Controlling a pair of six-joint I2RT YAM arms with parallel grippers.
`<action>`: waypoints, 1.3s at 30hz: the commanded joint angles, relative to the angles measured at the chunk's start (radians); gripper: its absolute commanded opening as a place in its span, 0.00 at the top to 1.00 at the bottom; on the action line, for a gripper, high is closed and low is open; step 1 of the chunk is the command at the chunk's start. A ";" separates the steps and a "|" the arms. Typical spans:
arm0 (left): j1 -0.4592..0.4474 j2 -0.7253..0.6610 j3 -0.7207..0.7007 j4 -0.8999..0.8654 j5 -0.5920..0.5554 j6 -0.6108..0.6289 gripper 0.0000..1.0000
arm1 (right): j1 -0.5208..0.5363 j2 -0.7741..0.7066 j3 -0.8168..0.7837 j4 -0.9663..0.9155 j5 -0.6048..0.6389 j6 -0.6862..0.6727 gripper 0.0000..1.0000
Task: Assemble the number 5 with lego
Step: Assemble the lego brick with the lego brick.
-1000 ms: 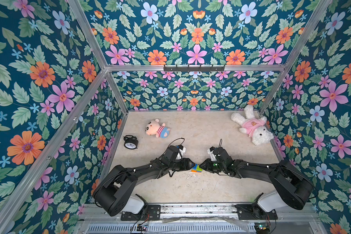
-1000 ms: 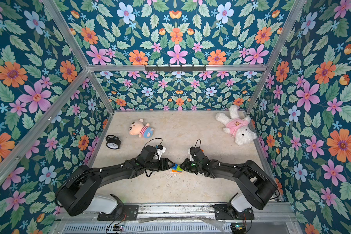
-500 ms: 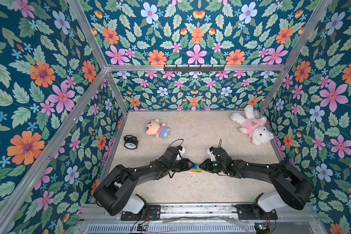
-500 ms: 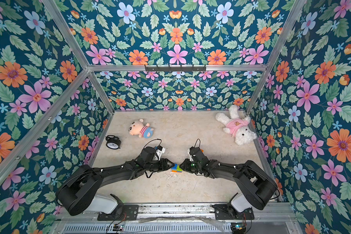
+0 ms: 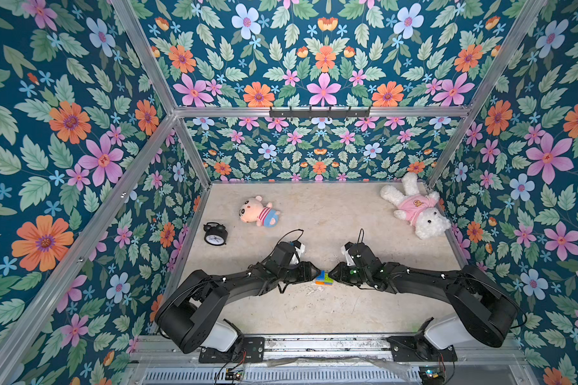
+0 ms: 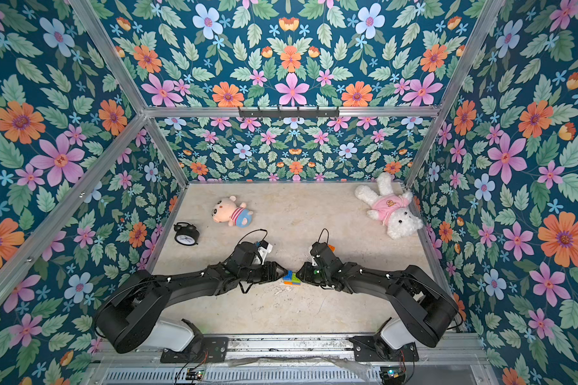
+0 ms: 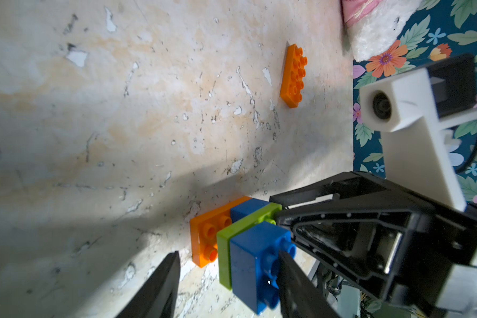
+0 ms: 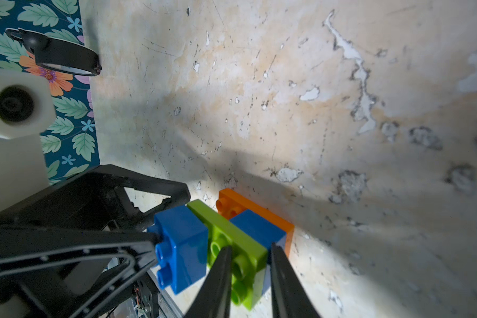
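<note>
Orange, blue and lime-green lego (image 7: 256, 256), teal floral walls (image 5: 80, 133), mottled beige table (image 5: 331, 216) (flecked white), black clock (image 5: 215, 234)

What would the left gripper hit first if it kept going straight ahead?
Most likely the blue brick capping the brick stack, right in front of the open left gripper; the right gripper holds that stack just beyond.

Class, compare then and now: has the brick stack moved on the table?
No. In both top views the stack keeps its place relative to the clock; no shift shows.
</note>
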 commanded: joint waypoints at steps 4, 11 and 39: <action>-0.006 0.015 0.039 -0.184 -0.050 0.083 0.39 | 0.004 0.006 0.009 -0.078 0.015 0.000 0.72; -0.018 0.038 0.047 -0.256 -0.065 0.132 0.39 | 0.007 0.004 0.006 -0.081 0.016 -0.002 0.72; -0.035 0.102 0.045 -0.292 -0.118 0.125 0.57 | 0.008 0.009 0.015 -0.104 0.031 -0.010 0.73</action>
